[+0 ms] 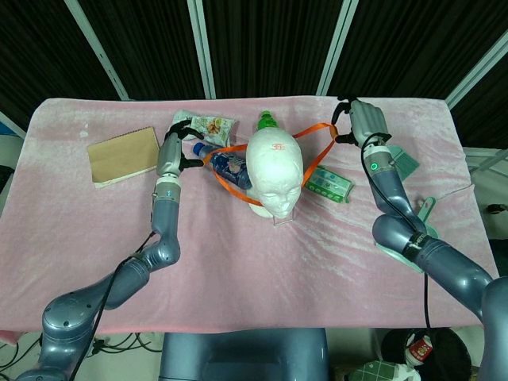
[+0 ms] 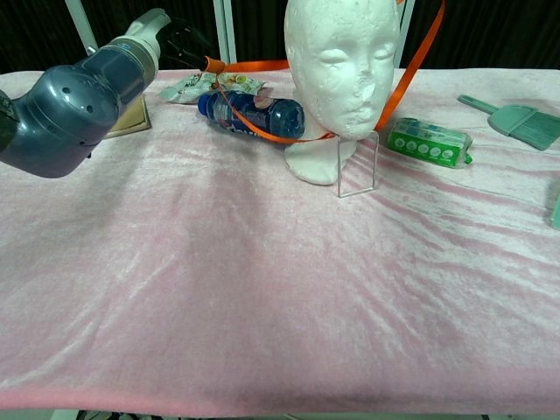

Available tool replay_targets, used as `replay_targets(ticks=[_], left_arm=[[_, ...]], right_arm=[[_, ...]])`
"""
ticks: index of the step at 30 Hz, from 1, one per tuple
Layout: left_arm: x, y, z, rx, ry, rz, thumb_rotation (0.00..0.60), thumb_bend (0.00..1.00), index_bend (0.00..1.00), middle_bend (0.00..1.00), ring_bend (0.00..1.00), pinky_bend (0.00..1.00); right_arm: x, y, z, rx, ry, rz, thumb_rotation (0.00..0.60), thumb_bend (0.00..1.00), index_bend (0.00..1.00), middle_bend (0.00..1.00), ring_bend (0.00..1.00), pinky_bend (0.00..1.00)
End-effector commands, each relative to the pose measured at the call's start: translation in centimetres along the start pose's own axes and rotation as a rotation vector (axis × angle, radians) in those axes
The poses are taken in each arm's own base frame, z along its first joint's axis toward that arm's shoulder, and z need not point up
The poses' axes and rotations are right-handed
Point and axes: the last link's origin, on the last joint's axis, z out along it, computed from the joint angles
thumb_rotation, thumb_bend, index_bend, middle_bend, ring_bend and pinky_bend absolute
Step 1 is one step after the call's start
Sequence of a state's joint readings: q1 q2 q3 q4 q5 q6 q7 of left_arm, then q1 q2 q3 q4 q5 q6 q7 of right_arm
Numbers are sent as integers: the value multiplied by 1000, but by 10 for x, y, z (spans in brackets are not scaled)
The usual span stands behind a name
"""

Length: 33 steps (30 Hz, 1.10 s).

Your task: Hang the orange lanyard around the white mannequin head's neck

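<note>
— Orange lanyard (image 1: 262,148): where is it?

— It loops round the white mannequin head (image 1: 275,172), passing behind the crown and under the chin at the neck. One end is pinched by the left hand (image 1: 174,141) at the head's nine o'clock, the other by the right hand (image 1: 359,121) at its two o'clock.

— And what lies nearby on the pink tablecloth (image 1: 262,270)?

— A blue bottle (image 2: 251,115) rests on its side just beside the head at ten o'clock, a green packet (image 2: 429,142) at three o'clock, a snack bag (image 1: 205,125) and a green-capped bottle (image 1: 267,121) behind, and a brown notebook (image 1: 122,155) well apart at nine o'clock.
</note>
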State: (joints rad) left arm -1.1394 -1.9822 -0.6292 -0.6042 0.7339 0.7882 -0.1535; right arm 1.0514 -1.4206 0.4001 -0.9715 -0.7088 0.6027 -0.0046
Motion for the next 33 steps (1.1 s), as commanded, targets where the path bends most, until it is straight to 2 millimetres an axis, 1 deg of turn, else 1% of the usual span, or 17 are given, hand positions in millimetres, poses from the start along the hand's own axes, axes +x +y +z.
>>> replay_targets(ticks=[1, 3, 6, 9, 12, 15, 17, 19, 23, 25, 27, 29, 33], left_arm=[[0, 2, -1, -5, -21, 14, 600, 28, 274, 54, 0, 0], [3, 3, -1, -9, -31, 35, 600, 3, 216, 33, 0, 0], [6, 6, -2, -9, -36, 40, 600, 0, 197, 18, 0, 0], [12, 10, -4, -15, -30, 42, 600, 0, 195, 15, 0, 0], [19, 15, -6, -34, -5, 52, 600, 0, 195, 15, 0, 0], [30, 21, -11, -78, 29, 72, 600, 0, 213, 15, 0, 0], [38, 23, -16, -114, 50, 98, 600, 0, 227, 15, 0, 0], [48, 25, -22, -155, 75, 145, 600, 0, 229, 16, 0, 0], [65, 21, -40, -220, 81, 254, 600, 0, 229, 20, 0, 0], [75, 17, -50, -238, 81, 301, 600, 7, 229, 21, 0, 0], [85, 12, -61, -247, 77, 343, 600, 26, 228, 22, 0, 0], [100, 5, -73, -242, 79, 390, 600, 33, 231, 22, 0, 0], [129, -11, -99, -204, 82, 447, 600, 36, 236, 22, 0, 0]], right_arm=[[-3, 1, -1, 6, -33, -20, 600, 133, 323, 138, 280, 234], [-4, 1, -3, 10, -49, -33, 600, 60, 255, 122, 267, 225], [-3, -1, -5, 16, -57, -18, 600, 7, 192, 111, 257, 217], [0, -4, -7, 24, -54, 15, 600, 0, 166, 105, 250, 215], [8, -5, -12, 34, -42, 51, 600, 0, 162, 103, 249, 215], [22, -1, -22, 45, -16, 95, 600, 0, 161, 103, 250, 214], [33, 6, -32, 43, 3, 115, 600, 6, 161, 105, 252, 214], [44, 16, -43, 35, 20, 124, 600, 34, 161, 110, 253, 214], [61, 40, -68, 2, 45, 113, 600, 167, 161, 132, 266, 219], [67, 54, -82, -25, 54, 92, 600, 233, 161, 157, 288, 242], [73, 68, -95, -54, 67, 65, 600, 291, 161, 230, 343, 296], [77, 84, -109, -89, 79, 36, 600, 320, 161, 290, 390, 351], [77, 110, -140, -161, 70, 12, 600, 389, 161, 425, 512, 512]])
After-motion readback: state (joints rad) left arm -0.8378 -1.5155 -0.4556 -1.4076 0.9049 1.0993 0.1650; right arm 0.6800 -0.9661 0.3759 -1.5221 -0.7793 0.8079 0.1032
